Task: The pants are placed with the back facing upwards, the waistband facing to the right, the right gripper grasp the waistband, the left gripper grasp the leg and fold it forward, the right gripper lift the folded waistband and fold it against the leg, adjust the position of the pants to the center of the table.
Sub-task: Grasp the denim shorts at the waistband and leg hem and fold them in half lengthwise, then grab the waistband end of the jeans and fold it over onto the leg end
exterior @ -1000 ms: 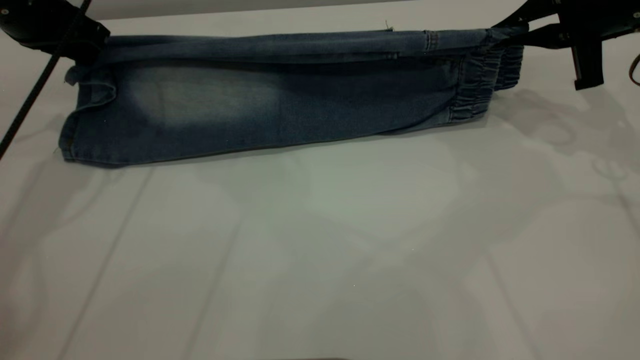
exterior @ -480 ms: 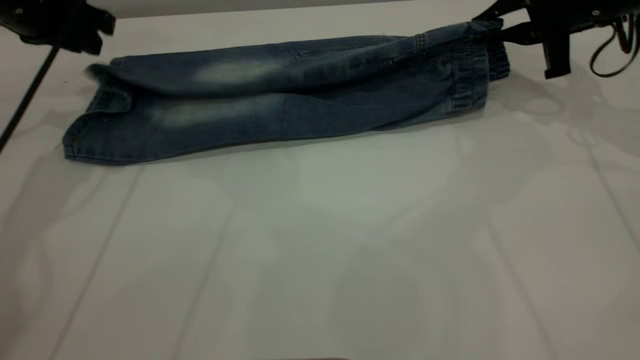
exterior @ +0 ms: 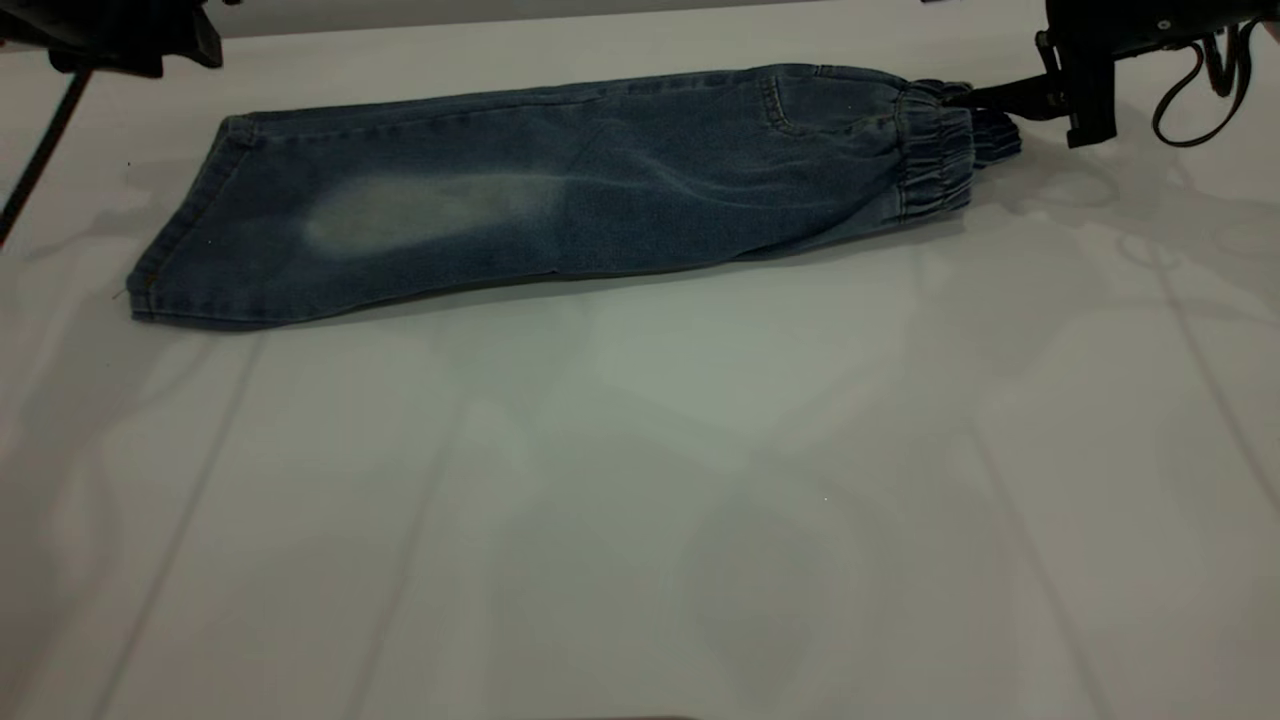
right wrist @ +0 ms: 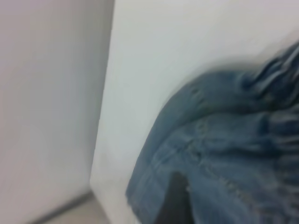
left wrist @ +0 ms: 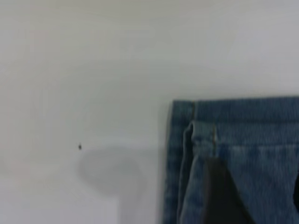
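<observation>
The pants lie flat at the far side of the table, folded lengthwise. One leg covers the other and shows a plain face with a pale faded patch. The puckered waistband points right. My right gripper is open at the waistband's far corner, low over the table. In the right wrist view one dark finger presses on denim below the gathered waistband. My left gripper hovers above the far left corner, open, off the cloth. Its wrist view shows the stitched hem under a finger.
The table's far edge runs just behind the pants. A thin black cable slants down from the left arm. A cable loop hangs from the right arm. A broad stretch of bare tabletop lies in front of the pants.
The lifted leg came forward and down and now lies flat over the other leg. My left gripper let go of it and drew up and away. My right gripper sank with the waistband.
</observation>
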